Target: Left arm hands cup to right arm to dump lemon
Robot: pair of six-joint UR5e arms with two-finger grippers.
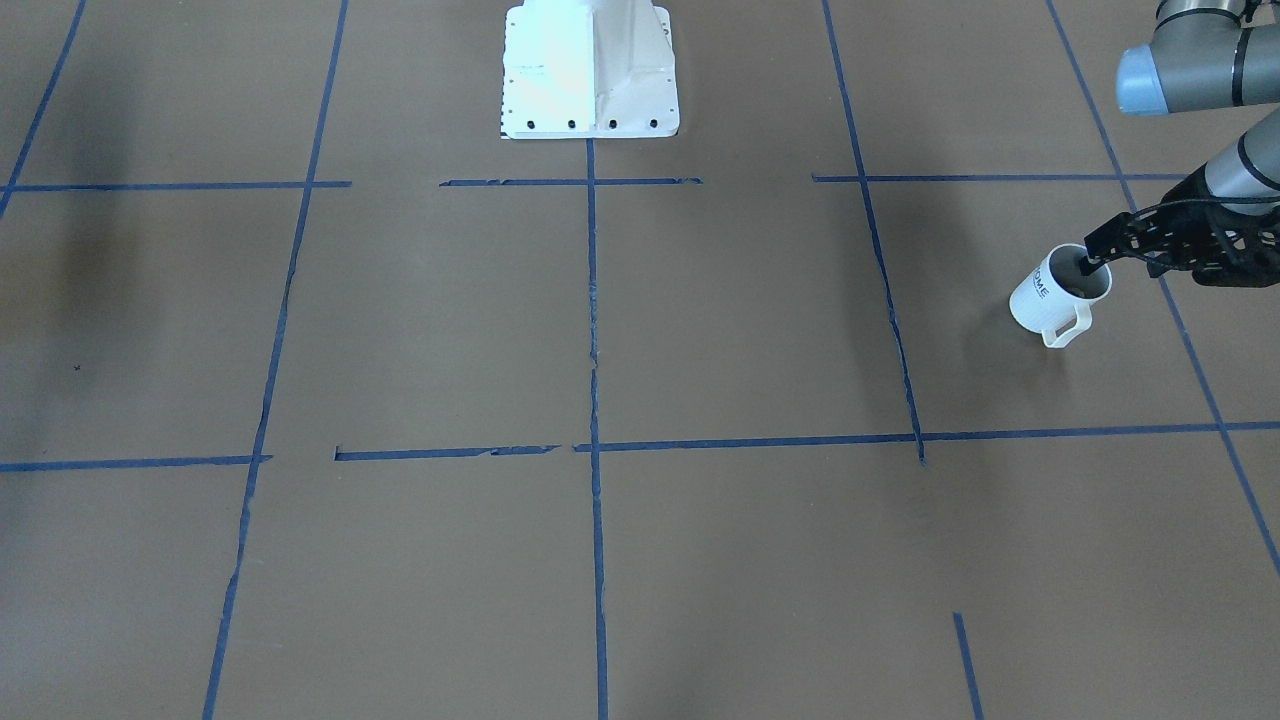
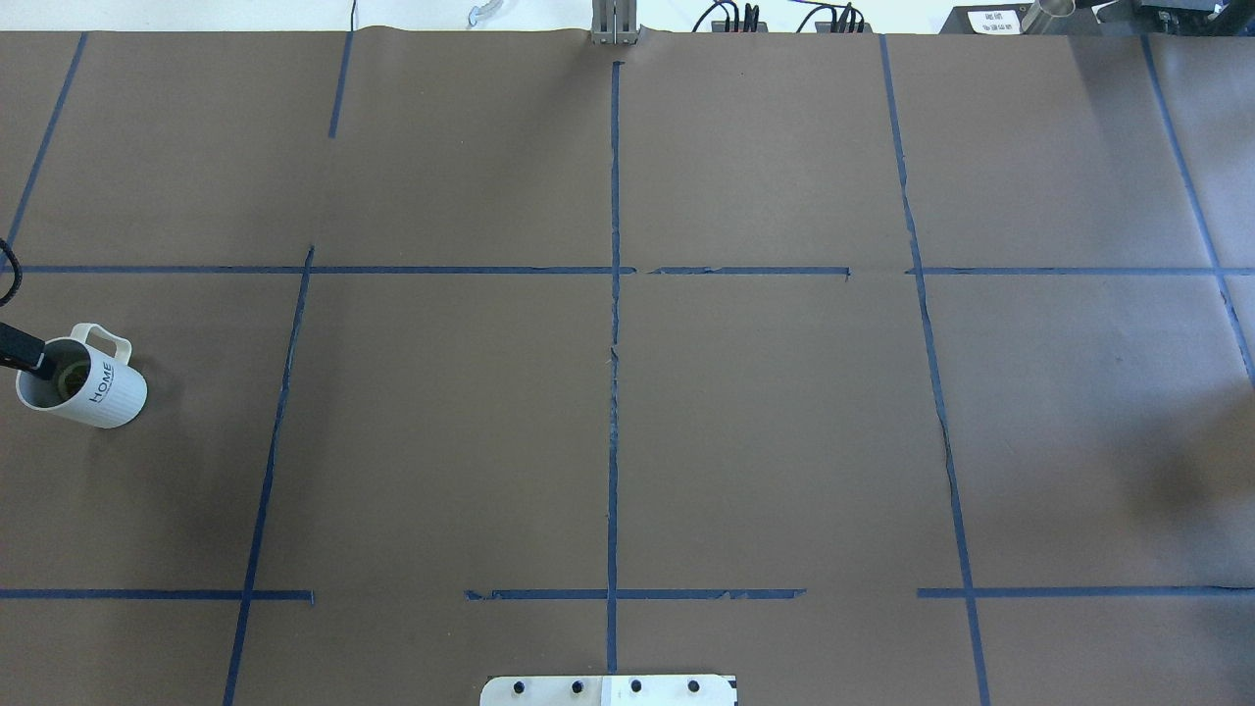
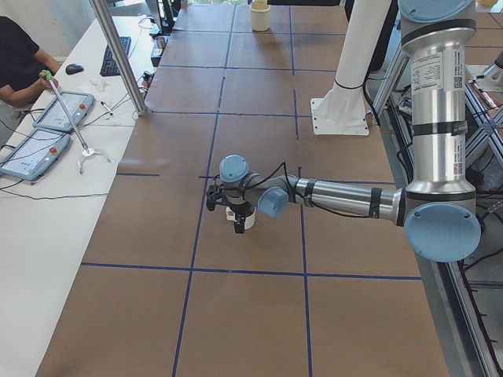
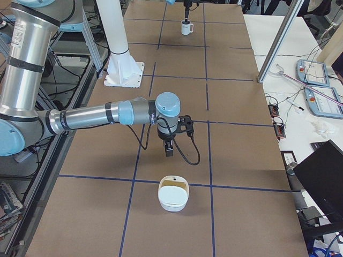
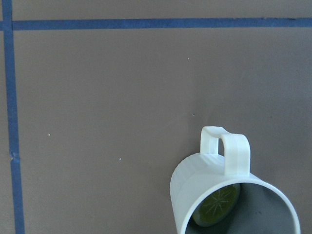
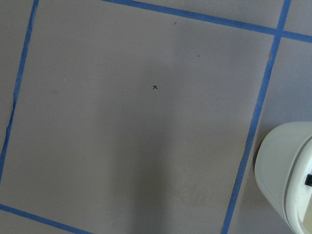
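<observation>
At the far left of the table [image 2: 627, 412], the left arm [image 3: 346, 198] reaches out low over the brown surface. Its left gripper [image 1: 1095, 258] is at the cup [image 2: 98, 392]. One black finger [image 2: 22, 350] comes over the rim from the left and goes into the mouth. The other finger is outside the cup, and the claw is open, not pressed on the wall. The cup looks upright. Its handle [image 5: 226, 151] points to the far side, away from the robot. I cannot tell if its bottom touches the table. The lemon [image 5: 217, 207] lies inside the cup at the bottom, with the cut face up.

In the middle, blue tape lines [image 2: 614, 392] cross the table, and the white pedestal [image 1: 590, 70] stands at the near edge.

On the right part, the right arm [image 4: 91, 116] stretches out over the table, and the right gripper [image 4: 169, 150] points down above the surface, holding nothing that I can see. The fingers are apart, so this claw is open. More to the right, near it, a white container [image 4: 172, 199] stands on the table beside a tape line.
</observation>
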